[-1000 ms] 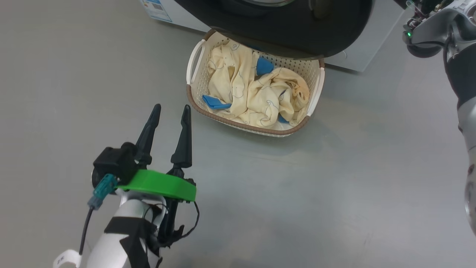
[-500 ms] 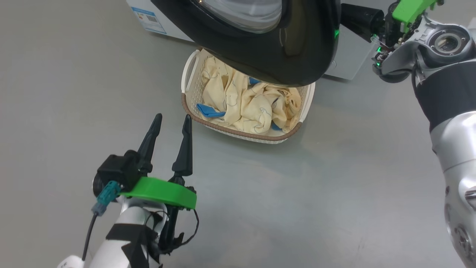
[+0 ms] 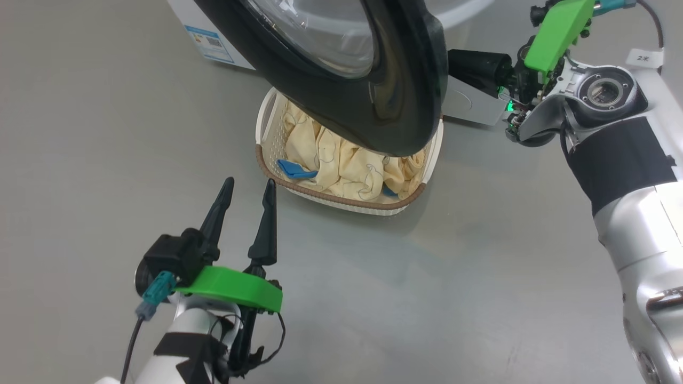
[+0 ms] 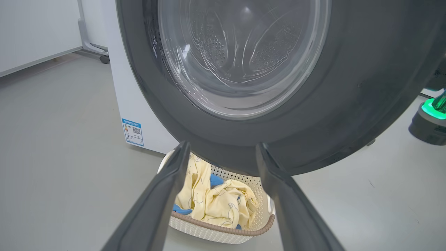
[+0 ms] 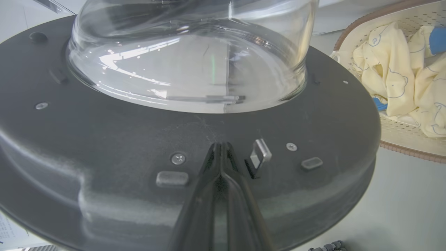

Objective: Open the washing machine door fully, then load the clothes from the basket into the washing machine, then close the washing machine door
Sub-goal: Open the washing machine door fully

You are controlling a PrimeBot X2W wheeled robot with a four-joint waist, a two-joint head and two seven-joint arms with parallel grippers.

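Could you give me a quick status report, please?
Left gripper open, idle. Right gripper shut, tips at washing machine door inner face. Door overhangs basket of clothes.

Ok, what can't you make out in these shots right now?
- Head view: the washing machine door covers the far part of the basket and the clothes.
- Head view: the door's rim hides the fingertips of the right gripper.
- Left wrist view: the door blocks the opening of the washing machine; the print on the blue label is too small to read.
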